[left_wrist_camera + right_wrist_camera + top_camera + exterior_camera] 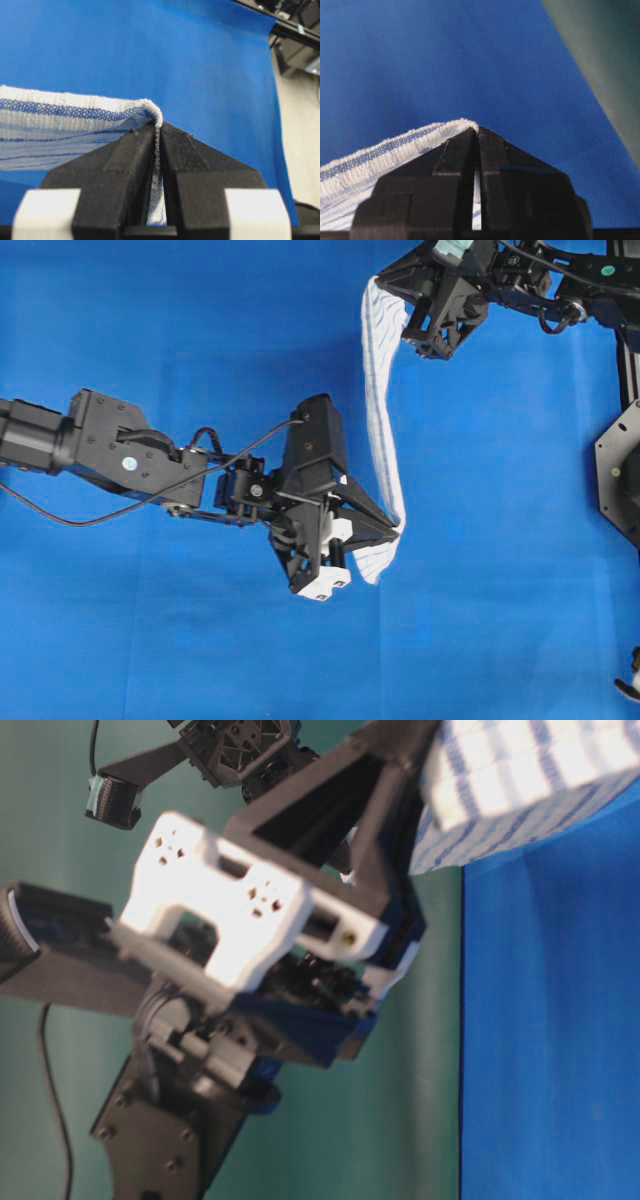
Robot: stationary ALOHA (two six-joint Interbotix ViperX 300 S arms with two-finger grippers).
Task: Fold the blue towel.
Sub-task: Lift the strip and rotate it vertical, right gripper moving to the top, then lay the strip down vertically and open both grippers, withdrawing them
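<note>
The blue towel, white with thin blue stripes, hangs in the air as a narrow band stretched between my two grippers above the blue table covering. My left gripper is shut on the towel's near corner; the wrist view shows the cloth pinched between the black fingers and trailing off to the left. My right gripper is shut on the far corner at the top of the overhead view, with the hem running left from the fingertips. In the table-level view the towel shows at the upper right.
The solid blue table covering spreads under both arms. Black arm mounts stand along the right edge. A green wall rises behind the table, and the left gripper's body fills most of the table-level view.
</note>
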